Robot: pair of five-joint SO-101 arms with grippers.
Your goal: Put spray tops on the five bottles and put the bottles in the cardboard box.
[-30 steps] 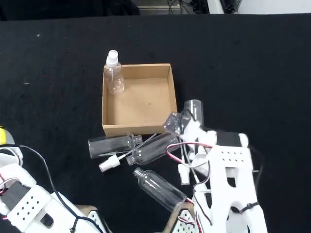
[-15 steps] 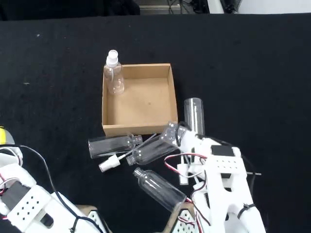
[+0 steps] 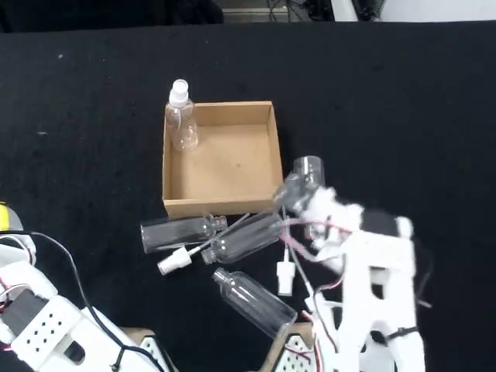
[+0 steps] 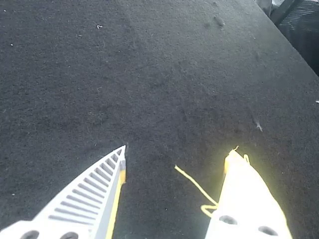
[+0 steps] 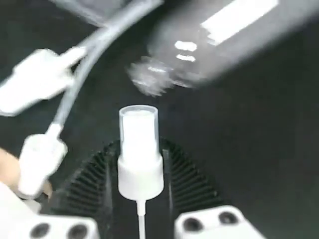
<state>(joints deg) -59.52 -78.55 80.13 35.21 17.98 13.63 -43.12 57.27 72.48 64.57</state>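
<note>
Right gripper (image 5: 140, 172) jaws narrow, pinching spray top (image 5: 140, 137) at collar, probably for fitting (tube faces wrist). Capped bottle (image 3: 181, 116) stands in box (image 3: 221, 107), 11 o'clock corner. Uncapped bottle (image 3: 242, 236) plus 3 more lie outside, 3 to 6 o'clock. Left gripper (image 4: 178, 151) jaws wide over bare cloth (image 4: 149, 74).

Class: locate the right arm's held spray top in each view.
High view: spray top, blurred, in the right gripper beside the cardboard box.
Left wrist view: black table between the left gripper's fingers.
Right wrist view: between the right gripper's fingers.
Shared landmark: the black table.
</note>
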